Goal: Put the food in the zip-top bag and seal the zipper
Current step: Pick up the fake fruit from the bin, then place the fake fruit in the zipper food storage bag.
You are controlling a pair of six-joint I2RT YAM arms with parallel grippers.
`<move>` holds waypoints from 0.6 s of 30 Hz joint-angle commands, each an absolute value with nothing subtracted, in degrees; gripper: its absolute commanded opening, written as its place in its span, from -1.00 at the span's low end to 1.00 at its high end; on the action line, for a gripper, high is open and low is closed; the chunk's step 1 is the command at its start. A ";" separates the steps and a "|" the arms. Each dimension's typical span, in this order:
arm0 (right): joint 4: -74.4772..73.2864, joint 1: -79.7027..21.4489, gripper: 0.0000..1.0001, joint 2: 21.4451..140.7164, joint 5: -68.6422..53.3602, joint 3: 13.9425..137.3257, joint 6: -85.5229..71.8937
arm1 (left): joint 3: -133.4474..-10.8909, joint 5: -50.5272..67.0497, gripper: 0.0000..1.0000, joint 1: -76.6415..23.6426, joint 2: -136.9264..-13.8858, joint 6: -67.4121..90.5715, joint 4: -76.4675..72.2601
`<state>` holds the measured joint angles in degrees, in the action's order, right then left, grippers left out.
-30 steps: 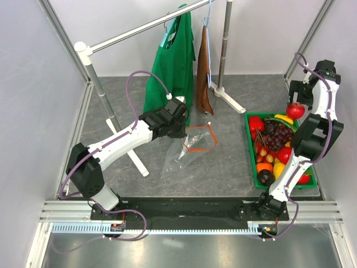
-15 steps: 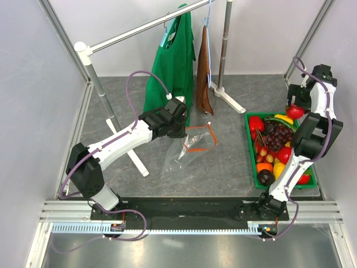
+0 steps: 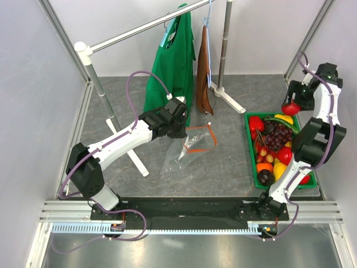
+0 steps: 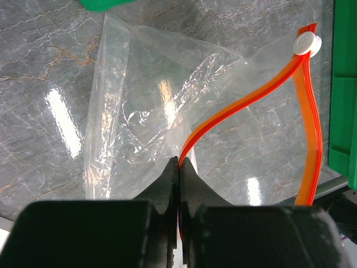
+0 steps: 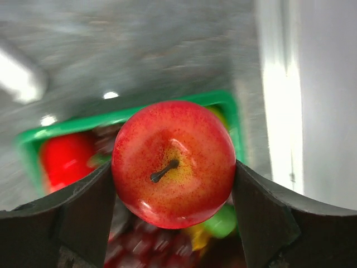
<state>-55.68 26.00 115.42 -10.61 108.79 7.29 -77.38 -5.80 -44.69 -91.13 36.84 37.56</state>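
My right gripper (image 3: 292, 104) is shut on a red apple (image 3: 290, 108) and holds it in the air above the far end of the green tray (image 3: 250, 151). In the right wrist view the apple (image 5: 173, 163) fills the space between the fingers (image 5: 83, 215), stem facing the camera. My left gripper (image 3: 182, 129) is shut on the orange-red zipper (image 4: 234, 111) of the clear zip-top bag (image 3: 187, 148), which hangs from the gripper with its mouth held open. The zipper's whitish tab (image 4: 305, 42) sits at the far end. The tray holds more food, among it purple grapes (image 3: 275, 133) and a dark maroon fruit (image 3: 265, 176).
A green garment and a brown item (image 3: 204, 72) hang from a metal rack (image 3: 139, 28) behind the zip-top bag. The rack's white feet (image 3: 230, 97) lie on the grey table. Frame posts stand at the far corners.
My right gripper has lifted the apple and swung it a little left and back, above the tray's far end. The left arm and the bag have not moved.
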 commanded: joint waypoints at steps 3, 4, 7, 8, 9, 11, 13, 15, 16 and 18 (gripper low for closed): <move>-57.83 23.65 -0.08 99.43 -36.09 104.97 7.56 | -76.73 -4.40 -0.96 -44.12 -90.88 37.44 36.56; -57.14 21.82 -0.10 97.84 -40.73 103.46 7.30 | -76.73 -4.31 -0.96 -44.12 -90.88 37.44 36.56; -53.80 16.55 -0.17 91.16 -48.30 96.79 5.02 | -76.55 -3.87 -0.96 -44.03 -90.97 37.62 36.47; -52.05 14.70 -0.18 87.66 -49.30 95.11 4.66 | -76.55 -3.69 -0.96 -43.86 -90.97 37.53 36.47; -50.90 12.50 -0.20 85.97 -49.83 91.70 4.31 | -76.38 -3.60 -0.96 -43.77 -90.88 37.62 36.56; -46.27 5.91 -0.18 80.81 -50.71 86.35 2.65 | -76.29 -2.73 -0.96 -43.42 -90.88 37.35 36.47; -38.72 0.39 -0.17 77.27 -50.45 82.20 -1.38 | -75.85 -1.94 -0.96 -42.98 -90.79 37.44 36.04; -34.04 -3.94 -0.17 73.14 -48.08 76.13 -3.42 | -75.15 -0.27 -0.96 -42.63 -90.79 37.62 35.60; -32.19 -7.17 -0.17 72.26 -47.38 74.46 -4.56 | -74.97 -0.26 -0.96 -42.54 -90.70 37.88 35.33; -27.79 -10.01 -0.17 70.67 -45.45 69.80 -6.49 | -74.62 2.02 -0.96 -42.28 -90.70 38.06 34.63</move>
